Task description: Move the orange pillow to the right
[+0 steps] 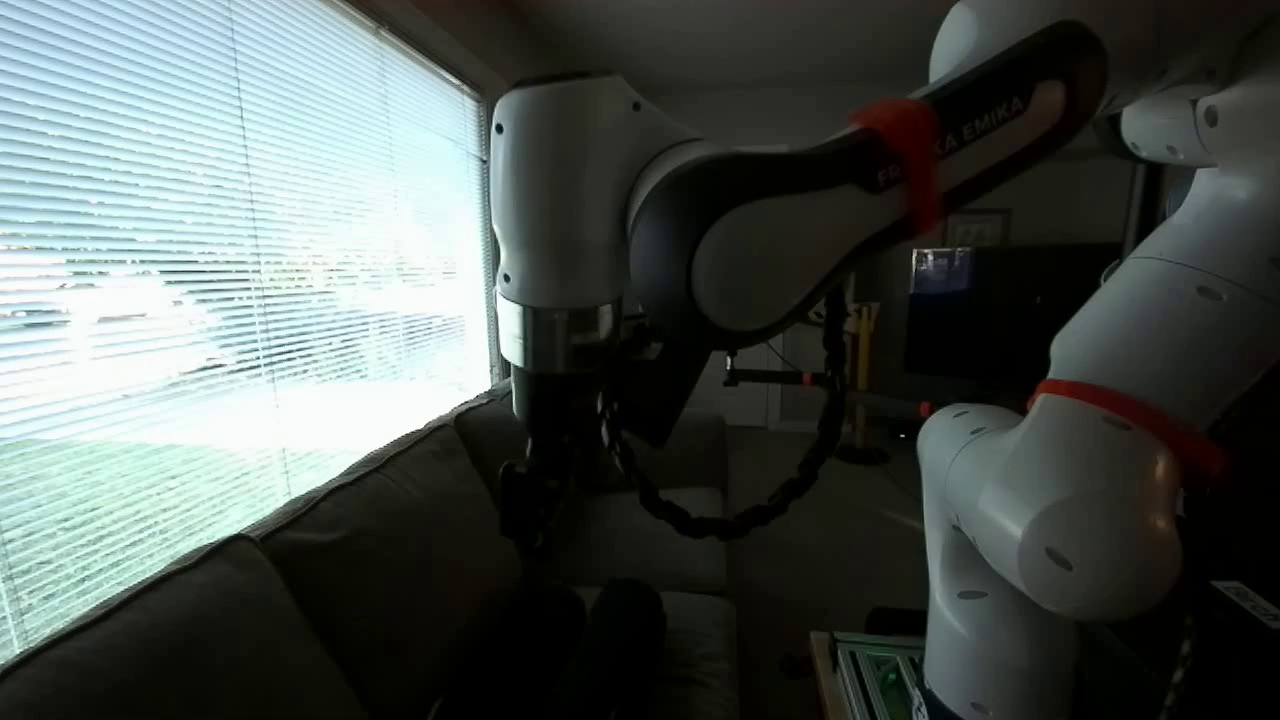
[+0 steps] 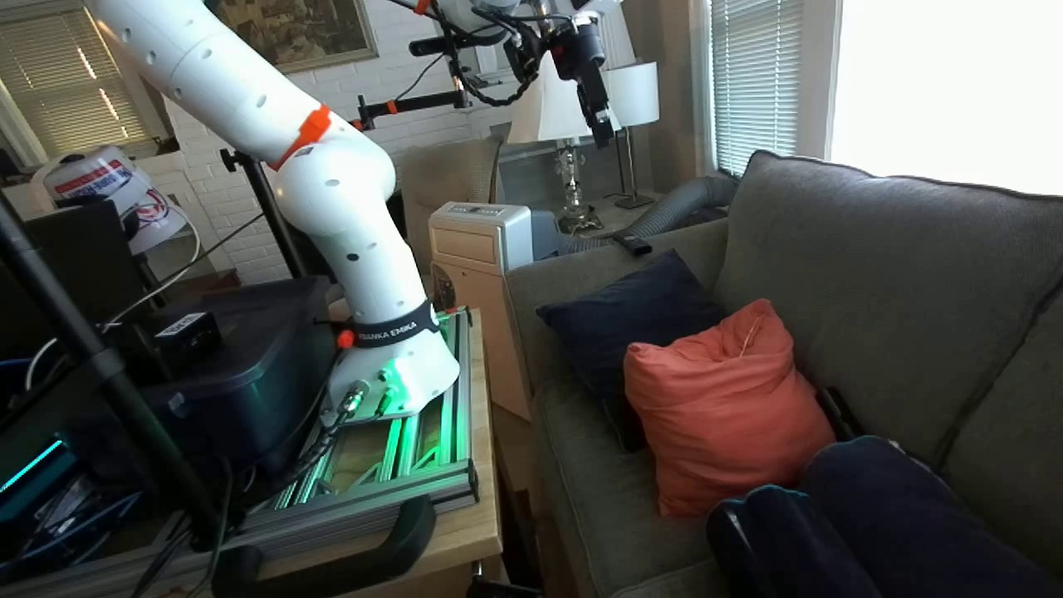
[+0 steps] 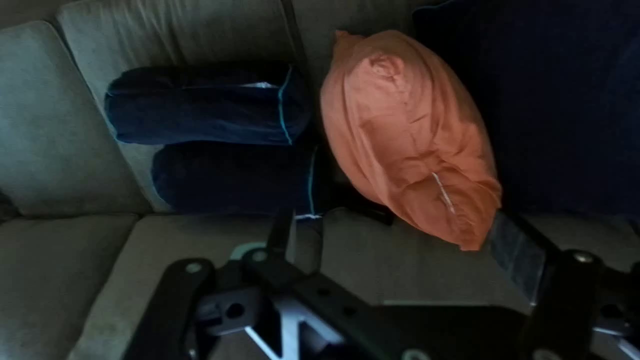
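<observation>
One orange pillow (image 2: 731, 407) is mine to shift, and it sits on the couch (image 2: 897, 257) between a navy pillow (image 2: 635, 311) and two navy bolsters (image 3: 207, 110). My tool (image 3: 397, 225) hangs well above it, jaws spread wide, holding nothing. I can't tell whether the pillow already lies far enough right; my guess is no, so descent, grasp, carry and release would all be left to do

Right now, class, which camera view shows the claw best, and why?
The wrist view: the claw shows close up, its fingers spread apart. Both exterior views show it smaller and dark, against a lampshade or the couch, its opening unclear.
</observation>
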